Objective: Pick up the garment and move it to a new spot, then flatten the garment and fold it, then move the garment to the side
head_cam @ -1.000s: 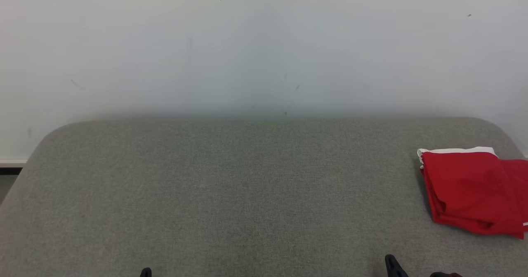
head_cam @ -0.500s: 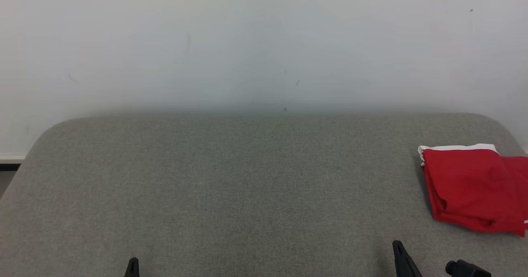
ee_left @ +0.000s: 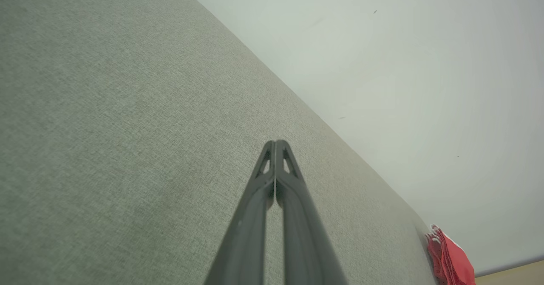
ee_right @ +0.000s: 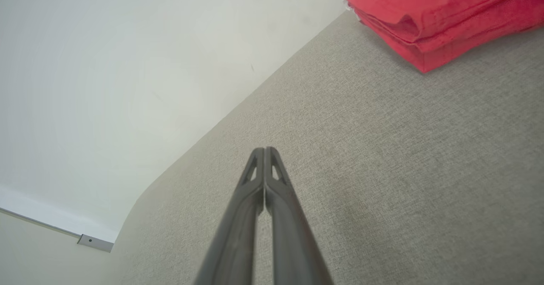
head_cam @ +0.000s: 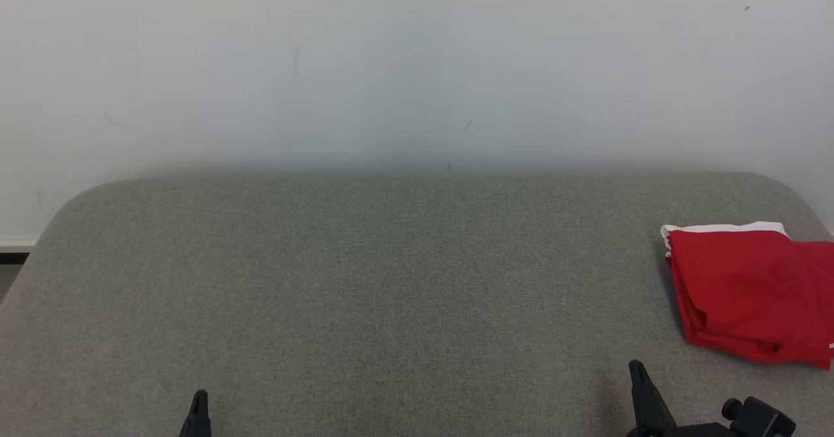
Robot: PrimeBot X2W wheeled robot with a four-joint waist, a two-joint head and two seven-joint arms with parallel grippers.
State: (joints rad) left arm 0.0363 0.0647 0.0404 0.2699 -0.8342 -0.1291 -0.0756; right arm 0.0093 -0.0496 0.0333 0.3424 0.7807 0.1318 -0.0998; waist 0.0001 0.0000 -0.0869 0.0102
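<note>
The garment point(head_cam: 749, 294) is red with a white edge and lies folded at the far right of the grey fabric surface point(head_cam: 391, 281); it also shows as a red stack point(ee_right: 437, 17) in the right wrist view and at the lower right corner point(ee_left: 450, 259) of the left wrist view. My left gripper point(head_cam: 199, 406) pokes up at the bottom left, its fingers pressed together and empty point(ee_left: 275, 147). My right gripper point(head_cam: 637, 375) stands at the bottom right, below and left of the garment, shut with nothing in it point(ee_right: 264, 153).
A pale wall point(head_cam: 417, 66) rises directly behind the surface. The surface has rounded far corners, and a strip of baseboard point(head_cam: 13, 245) shows at the left past its edge.
Both grippers have come further up into the head view. The whole picture has shifted slightly, so the camera has moved. The garment lies where it was.
</note>
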